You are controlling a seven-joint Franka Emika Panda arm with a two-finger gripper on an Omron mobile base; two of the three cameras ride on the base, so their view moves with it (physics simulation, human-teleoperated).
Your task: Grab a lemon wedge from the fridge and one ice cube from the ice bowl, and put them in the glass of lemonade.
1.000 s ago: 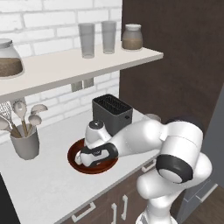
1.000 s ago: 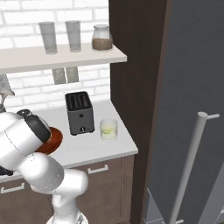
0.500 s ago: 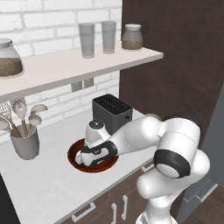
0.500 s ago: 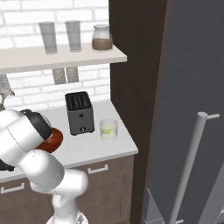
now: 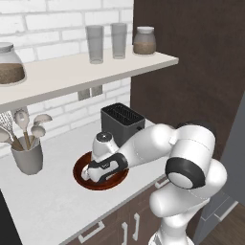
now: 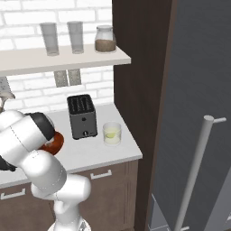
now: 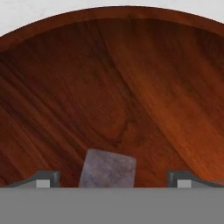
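— Grey tips of the gripper stand wide apart, low inside the bowl, with the ice cube between them and nothing clamped yet. Agree?

— Agree. The cube sits in the gap, nearer the left tip than the right, and touches neither as far as I can see.

— So how should the grab go?

— My judgement: shift a little toward the cube so it is centred, go down until the tips pass its flat sides, then close slowly. A cube off-centre may get pushed and slide on the smooth wood.

— And farther out from the hand?

— From the left base, the hand hangs over the bowl's middle, the toaster just behind it, a utensil cup off to its left.

— The lemonade?

— The glass stands past the toaster, on the fridge side. Something pale yellow-green floats in it; probably the wedge, but too small to tell.

— After lifting?

— Carry the cube high over the toaster, release right above the glass.
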